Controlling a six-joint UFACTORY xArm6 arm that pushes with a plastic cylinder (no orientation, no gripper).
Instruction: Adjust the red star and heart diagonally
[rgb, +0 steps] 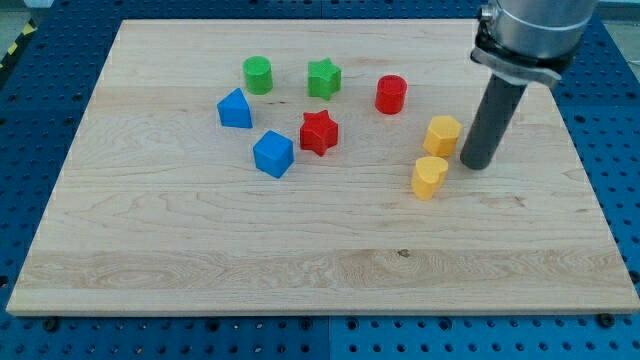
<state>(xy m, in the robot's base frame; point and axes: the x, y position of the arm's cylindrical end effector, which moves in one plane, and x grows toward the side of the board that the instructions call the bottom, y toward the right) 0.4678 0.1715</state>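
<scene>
While my tip (476, 163) rested just right of the yellow hexagon (442, 134), no claw showed.
The red star (319, 132) sat well left; the yellow heart (430, 177) lay below the hexagon.

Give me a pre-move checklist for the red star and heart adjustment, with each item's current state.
1. Red star in view and unobstructed: ok.
2. Yellow heart in view, at the view's right of the star: ok.
3. My tip located: ok; it sits just at the view's right of the yellow hexagon, above the heart.
4. Tip touching the hexagon or apart: cannot tell.
5. Star's surroundings free for a push: not ok; the blue cube lies close at its lower left, the green star above.
6. Straight path from tip to star: not ok; the hexagon stands between.
</scene>
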